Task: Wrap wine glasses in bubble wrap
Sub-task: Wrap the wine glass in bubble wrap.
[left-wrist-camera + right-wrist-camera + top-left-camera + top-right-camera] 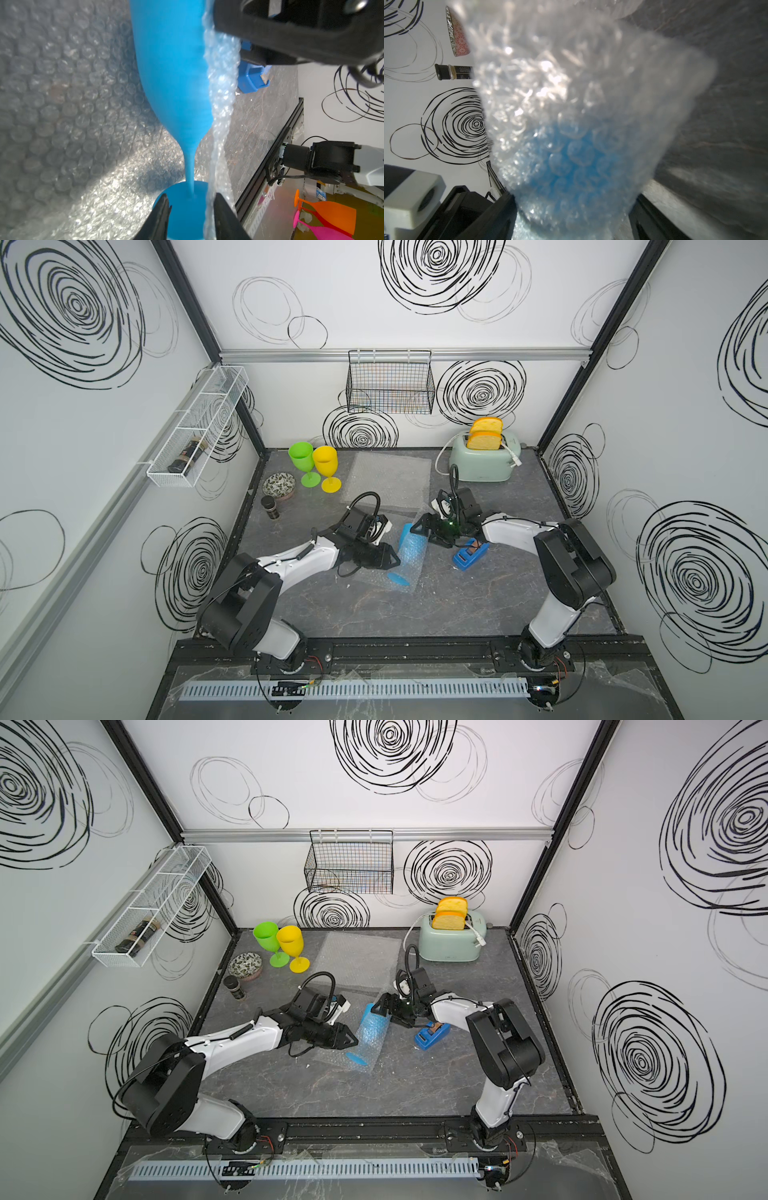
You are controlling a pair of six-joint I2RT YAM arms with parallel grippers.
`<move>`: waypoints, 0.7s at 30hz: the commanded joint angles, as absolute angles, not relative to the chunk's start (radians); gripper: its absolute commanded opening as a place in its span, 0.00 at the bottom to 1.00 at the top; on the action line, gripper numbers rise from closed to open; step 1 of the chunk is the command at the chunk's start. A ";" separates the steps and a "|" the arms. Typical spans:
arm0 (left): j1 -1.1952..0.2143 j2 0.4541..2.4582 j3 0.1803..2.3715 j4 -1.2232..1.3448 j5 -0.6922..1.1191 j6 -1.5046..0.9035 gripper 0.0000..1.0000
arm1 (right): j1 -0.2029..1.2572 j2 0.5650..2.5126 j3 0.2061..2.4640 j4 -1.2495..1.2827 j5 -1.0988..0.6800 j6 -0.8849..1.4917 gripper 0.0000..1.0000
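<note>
The blue goblet (170, 72) lies on its side on bubble wrap (62, 104) on the desk (457, 605). The left pincer (190, 199) straddles its foot and the right pincer (574, 195) its wrapped bowl; whether either grips, I cannot tell. The label on the jar (454, 71) is too blurred to read.

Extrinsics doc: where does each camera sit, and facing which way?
Top views: stereo head high over the cell's front, looking down toward the back wall; both arms whole, left gripper and right gripper at the blue goblet.
Left wrist: on the left arm, looking past its fingertips along the goblet, foot to bowl.
Right wrist: on the right arm, facing the bubble wrap over the goblet's bowl, held between its fingers.
Shared: the goblet in all; blue tape dispenser in top and left wrist.
</note>
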State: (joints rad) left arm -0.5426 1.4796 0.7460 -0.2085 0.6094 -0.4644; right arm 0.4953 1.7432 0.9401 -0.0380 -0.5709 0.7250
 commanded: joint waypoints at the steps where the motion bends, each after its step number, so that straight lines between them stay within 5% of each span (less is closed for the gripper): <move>1: -0.568 1.448 0.724 -0.175 0.659 -0.471 0.32 | 0.509 1.752 0.962 -0.085 -0.529 0.704 0.85; 6: -0.583 1.444 0.696 -0.154 0.672 -0.489 0.15 | 0.517 1.763 0.983 -0.108 -0.522 0.689 0.85; 10: -0.596 1.443 0.686 -0.142 0.673 -0.500 0.11 | 0.515 1.776 1.002 -0.139 -0.510 0.673 0.86; 21: -0.561 1.345 0.675 -0.156 0.648 -0.488 0.42 | 0.526 1.799 1.012 -0.177 -0.465 0.600 0.86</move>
